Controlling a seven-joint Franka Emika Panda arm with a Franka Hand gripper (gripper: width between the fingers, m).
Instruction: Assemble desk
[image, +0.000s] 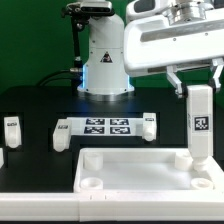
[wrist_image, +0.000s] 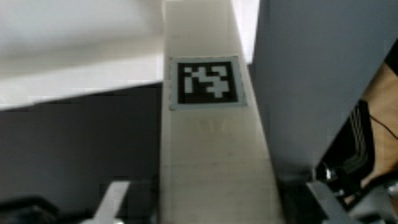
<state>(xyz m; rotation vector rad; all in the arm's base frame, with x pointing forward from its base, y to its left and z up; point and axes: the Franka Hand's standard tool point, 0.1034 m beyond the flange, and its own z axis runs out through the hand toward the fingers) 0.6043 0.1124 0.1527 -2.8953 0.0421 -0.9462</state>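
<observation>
**Leg held upright at panel corner**

Pinching the upper end of a white square leg (image: 199, 135) between the fingers (wrist_image: 118, 201) of the gripper (image: 198, 86), one finger on each side, neither spread wide nor pressed together. Holding it upright, with its black-and-white tag (image: 199, 123) facing the exterior camera. Lower end at the corner of the large rimmed panel (image: 140, 172) on the exterior view's right, just beside the round corner hole (image: 206, 183). Impossible to tell whether resting there or held clear of the panel.

Flat on the black table (image: 35, 180), nearest the exterior camera, the panel itself, with another round hole (image: 88, 182) at its corner on the exterior view's left. Behind the panel, the marker board (image: 107, 126), also flat on the table. Well apart on the exterior view's left, a second leg (image: 12, 127) lying alone.

From the wrist camera: the held leg (wrist_image: 214, 150) running straight away from the gripper (wrist_image: 222, 205), its tag (wrist_image: 208, 83) partway along.
</observation>
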